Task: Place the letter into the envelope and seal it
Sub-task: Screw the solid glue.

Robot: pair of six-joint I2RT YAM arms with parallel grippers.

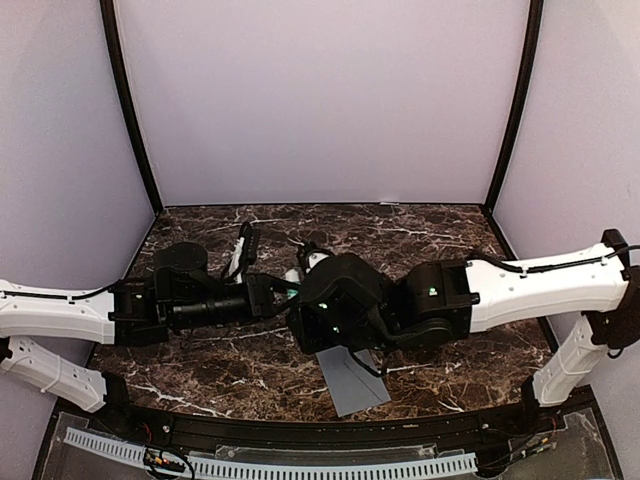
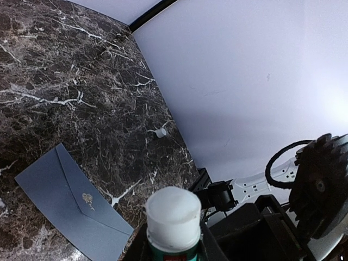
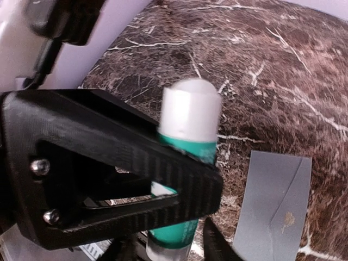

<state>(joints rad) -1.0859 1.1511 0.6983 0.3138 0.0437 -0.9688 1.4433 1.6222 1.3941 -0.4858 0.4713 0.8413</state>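
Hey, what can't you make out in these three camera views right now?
- Top view: the right arm covers half the envelope.
- Right wrist view: the bottom edge cuts off the fingers of the right gripper; open or shut is unclear.
- Left wrist view: the small white object is too small to identify.
- The letter shows in no view.
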